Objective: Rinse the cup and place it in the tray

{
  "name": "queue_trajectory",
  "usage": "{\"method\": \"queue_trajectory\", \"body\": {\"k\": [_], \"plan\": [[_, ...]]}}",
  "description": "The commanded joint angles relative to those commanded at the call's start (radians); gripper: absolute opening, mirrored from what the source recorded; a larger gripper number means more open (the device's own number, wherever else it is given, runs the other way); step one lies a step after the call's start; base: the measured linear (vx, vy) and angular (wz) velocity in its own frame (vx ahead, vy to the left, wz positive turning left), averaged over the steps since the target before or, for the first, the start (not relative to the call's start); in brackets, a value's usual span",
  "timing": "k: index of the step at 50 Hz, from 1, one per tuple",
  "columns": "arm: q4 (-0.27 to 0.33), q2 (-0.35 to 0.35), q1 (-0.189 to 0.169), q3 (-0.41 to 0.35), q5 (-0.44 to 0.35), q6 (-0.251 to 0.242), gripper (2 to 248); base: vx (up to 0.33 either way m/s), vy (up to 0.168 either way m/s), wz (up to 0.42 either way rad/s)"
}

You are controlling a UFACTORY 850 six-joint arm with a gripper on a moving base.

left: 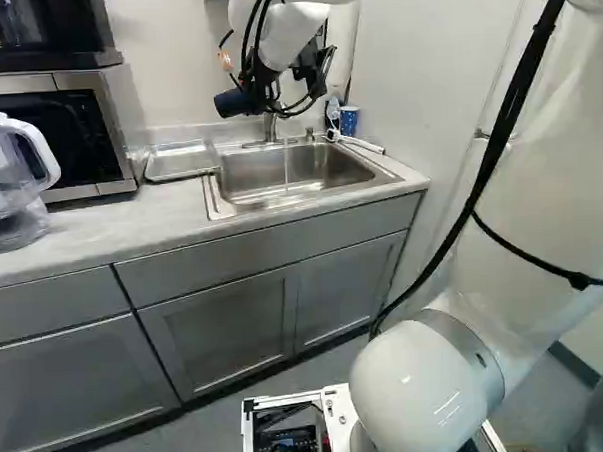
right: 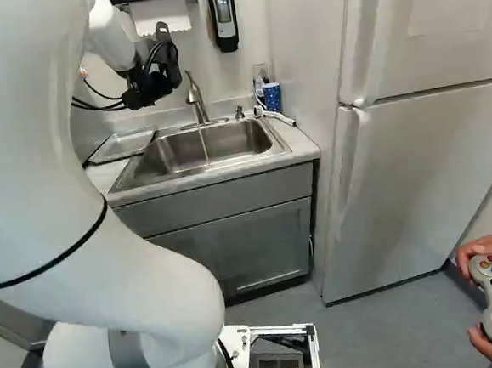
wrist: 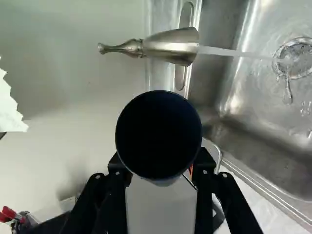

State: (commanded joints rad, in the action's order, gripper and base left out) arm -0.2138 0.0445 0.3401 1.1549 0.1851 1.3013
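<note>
The dark blue, round-mouthed cup is held in the air by the black end effector, its two fingers pressing the cup from opposite sides in the wrist view. There the cup's open mouth faces the camera, and its inside looks dark. It is near the brushed metal faucet, apart from the thin stream of water that runs from the spout into the stainless steel sink. The stream lands at the round metal drain.

The shallow rectangular silver tray lies on the pale grey table, just beside the sink, on the left in both base views. The cup is above it in height, not touching it. A blue cup with a white pattern stands upright by the sink's far right corner in the right base view, near a white tube. At the left of the left base view, a clear plastic pitcher stands near a silver and black microwave.
</note>
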Motion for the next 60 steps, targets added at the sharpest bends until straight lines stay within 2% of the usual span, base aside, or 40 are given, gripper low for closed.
{"method": "queue_trajectory", "body": {"k": [60], "plan": [[0.0,0.0,0.0,0.0,0.0,-0.631,124,0.0,0.0,0.0]]}}
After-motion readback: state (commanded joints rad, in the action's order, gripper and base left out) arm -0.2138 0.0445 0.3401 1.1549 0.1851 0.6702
